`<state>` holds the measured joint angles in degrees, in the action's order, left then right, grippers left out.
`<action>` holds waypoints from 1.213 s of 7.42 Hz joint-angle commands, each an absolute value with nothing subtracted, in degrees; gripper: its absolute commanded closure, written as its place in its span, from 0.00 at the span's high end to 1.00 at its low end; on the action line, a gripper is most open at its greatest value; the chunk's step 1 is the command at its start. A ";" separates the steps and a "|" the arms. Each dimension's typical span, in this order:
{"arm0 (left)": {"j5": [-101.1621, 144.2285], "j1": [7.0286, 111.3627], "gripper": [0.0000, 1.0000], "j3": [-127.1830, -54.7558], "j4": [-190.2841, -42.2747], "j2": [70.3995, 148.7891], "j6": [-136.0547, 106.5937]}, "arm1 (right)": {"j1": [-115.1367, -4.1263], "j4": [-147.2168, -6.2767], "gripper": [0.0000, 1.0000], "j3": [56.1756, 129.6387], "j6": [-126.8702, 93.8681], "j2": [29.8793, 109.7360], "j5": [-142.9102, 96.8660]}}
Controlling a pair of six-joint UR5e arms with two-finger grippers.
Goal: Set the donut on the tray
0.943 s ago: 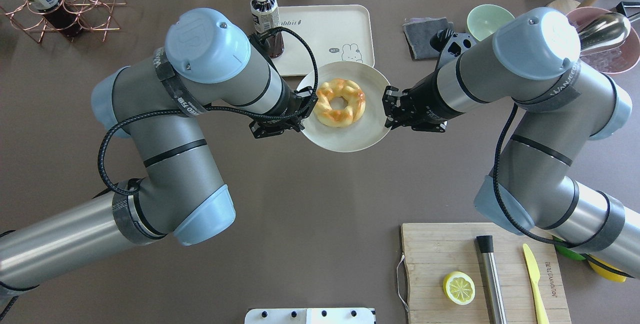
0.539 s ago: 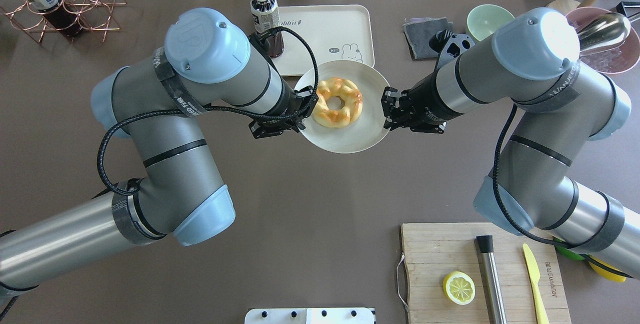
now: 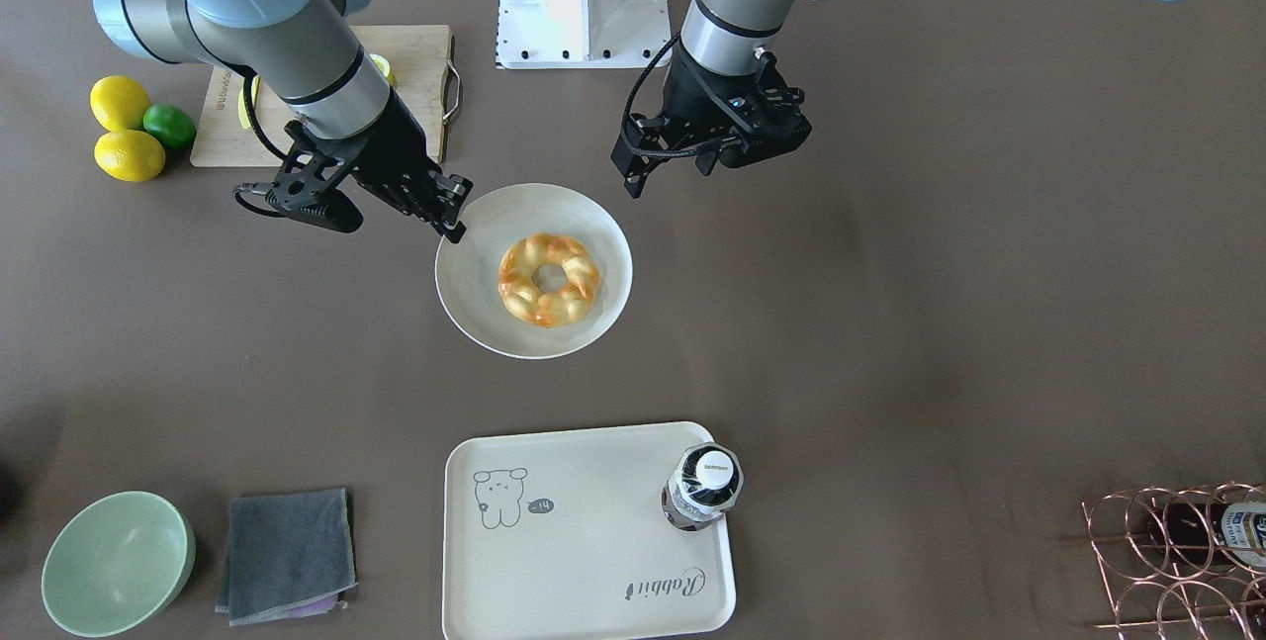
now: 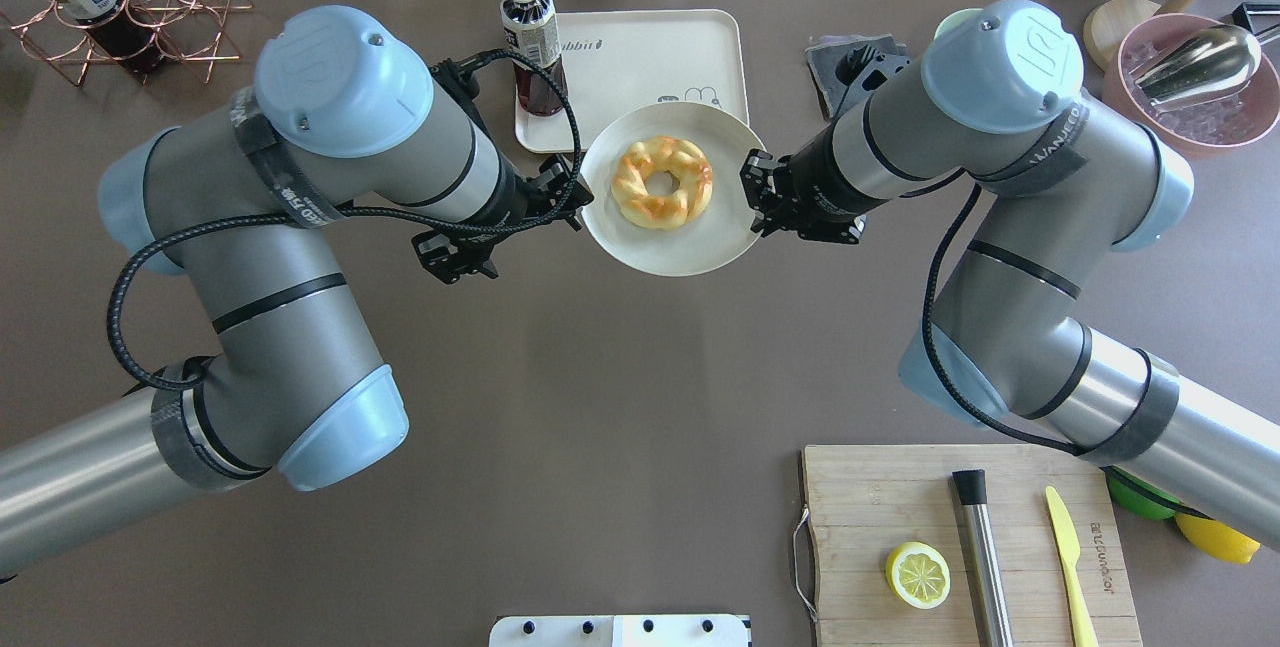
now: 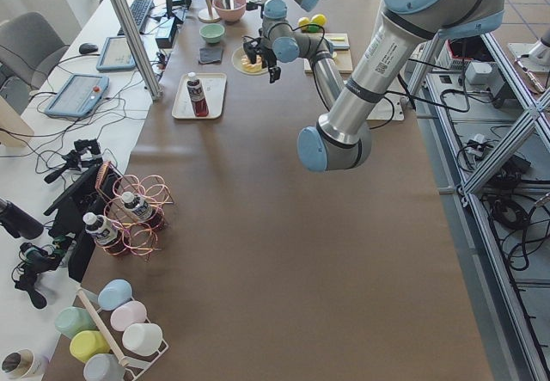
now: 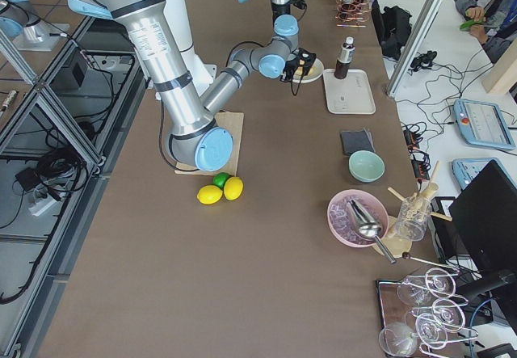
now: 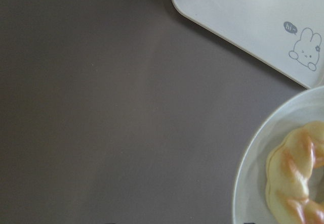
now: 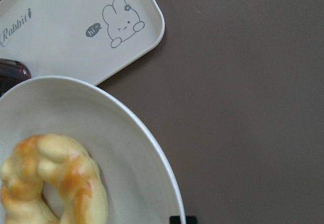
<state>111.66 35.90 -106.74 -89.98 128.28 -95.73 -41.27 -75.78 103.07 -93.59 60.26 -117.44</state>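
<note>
The donut [image 4: 662, 183] lies on a round white plate [image 4: 660, 262], golden with orange-brown patches. My right gripper [image 4: 750, 197] is shut on the plate's right rim and holds it above the table, near the tray's [image 4: 650, 57] near corner. My left gripper [image 4: 572, 199] stands just off the plate's left rim and looks open. In the front view the donut [image 3: 548, 280], plate [image 3: 475, 314], tray [image 3: 584, 561], right gripper [image 3: 450, 220] and left gripper [image 3: 627, 170] all show. The wrist views show the donut [image 8: 55, 183] [image 7: 296, 183] and the tray's rabbit drawing [image 8: 121, 21] [image 7: 304, 52].
A dark bottle [image 4: 530, 37] stands on the tray's left end. A grey cloth [image 3: 287, 551] and green bowl [image 3: 117, 561] lie beyond the tray's right end. A cutting board [image 4: 860, 507] with a lemon half [image 4: 918, 574] is near right. A wire rack [image 4: 150, 7] is far left.
The plate with the donut has moved toward the tray and slightly left. Both arms shifted with it. My left gripper has drawn back from the plate's left rim.
</note>
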 commanded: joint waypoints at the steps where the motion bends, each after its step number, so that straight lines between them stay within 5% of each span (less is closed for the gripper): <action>1: 111.71 36.30 0.98 -109.33 -89.74 125.51 -94.48 | -43.85 -75.68 0.00 89.26 -95.17 50.84 -116.11; 9: 111.53 36.82 0.98 -112.23 -88.86 125.25 -94.48 | -46.50 -62.59 0.00 51.80 -116.43 31.74 -114.09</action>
<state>111.60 36.35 -111.19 -89.01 125.40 -94.57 -46.70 -66.21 59.01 -110.30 35.55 -115.22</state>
